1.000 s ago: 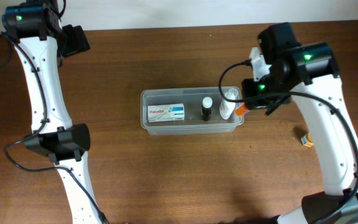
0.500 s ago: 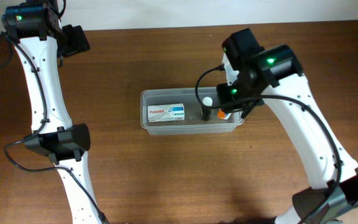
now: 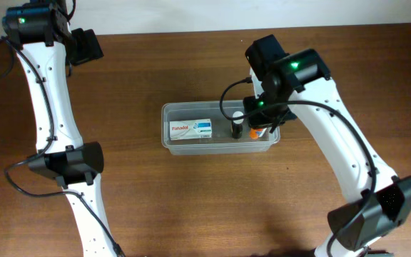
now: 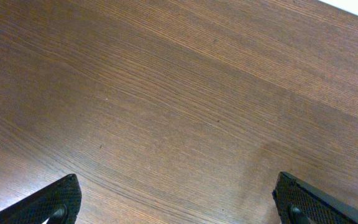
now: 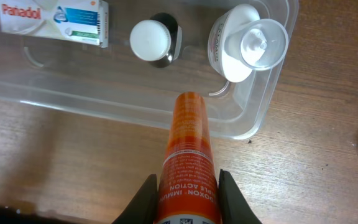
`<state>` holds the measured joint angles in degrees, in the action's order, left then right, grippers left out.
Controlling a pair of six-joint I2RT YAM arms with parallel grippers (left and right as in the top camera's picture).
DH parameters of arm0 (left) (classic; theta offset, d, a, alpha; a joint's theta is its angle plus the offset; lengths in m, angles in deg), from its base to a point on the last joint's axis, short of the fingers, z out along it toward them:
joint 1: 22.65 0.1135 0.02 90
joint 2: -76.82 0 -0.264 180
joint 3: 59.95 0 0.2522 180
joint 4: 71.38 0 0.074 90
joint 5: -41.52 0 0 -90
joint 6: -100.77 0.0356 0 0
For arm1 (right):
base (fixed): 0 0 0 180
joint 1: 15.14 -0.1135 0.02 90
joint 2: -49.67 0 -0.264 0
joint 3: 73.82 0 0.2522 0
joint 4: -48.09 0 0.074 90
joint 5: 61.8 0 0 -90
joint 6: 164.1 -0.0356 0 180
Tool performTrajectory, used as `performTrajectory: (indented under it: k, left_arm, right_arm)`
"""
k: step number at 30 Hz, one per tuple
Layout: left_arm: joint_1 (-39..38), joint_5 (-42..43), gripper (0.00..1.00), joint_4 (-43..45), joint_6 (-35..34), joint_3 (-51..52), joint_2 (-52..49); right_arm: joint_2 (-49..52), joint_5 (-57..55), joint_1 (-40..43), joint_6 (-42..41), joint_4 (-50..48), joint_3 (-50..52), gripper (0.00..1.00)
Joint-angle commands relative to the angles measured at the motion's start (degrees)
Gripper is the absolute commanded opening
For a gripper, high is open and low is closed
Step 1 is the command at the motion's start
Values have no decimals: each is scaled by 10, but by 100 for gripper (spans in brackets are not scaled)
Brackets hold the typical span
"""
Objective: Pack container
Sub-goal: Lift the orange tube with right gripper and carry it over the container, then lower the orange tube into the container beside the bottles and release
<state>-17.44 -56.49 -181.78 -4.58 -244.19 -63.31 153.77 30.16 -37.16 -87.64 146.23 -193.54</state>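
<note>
Clear rectangular plastic container (image 3: 220, 147) partly packed. Right gripper (image 5: 188, 186) pinches orange printed tube (image 5: 188, 149) over its 3 o'clock end, not in yet. Left gripper (image 4: 174, 186) gapes wide, empty.

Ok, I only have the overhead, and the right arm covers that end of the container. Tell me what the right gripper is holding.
Observer: The right gripper is shut on an orange tube, with the free end pointing toward the container.
Operator: Say what's inside, beneath the arm.
Observer: A white bottle with a clear cap stands at that end, next to the dark bottle.
Operator: Check the left gripper.
Observer: The left gripper is open, with only bare table below it.
</note>
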Motion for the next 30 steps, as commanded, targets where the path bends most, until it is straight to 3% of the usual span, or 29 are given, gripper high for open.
performTrajectory:
  k: [1,30]
  left_arm:
    - [-2,-7,99,0,9,-4,7]
    - [-2,-7,99,0,9,-4,7]
  right_arm:
    - [12,-12,-6,-7,-4,-1,16]
    - [83,-12,-6,-9,-24,10,16]
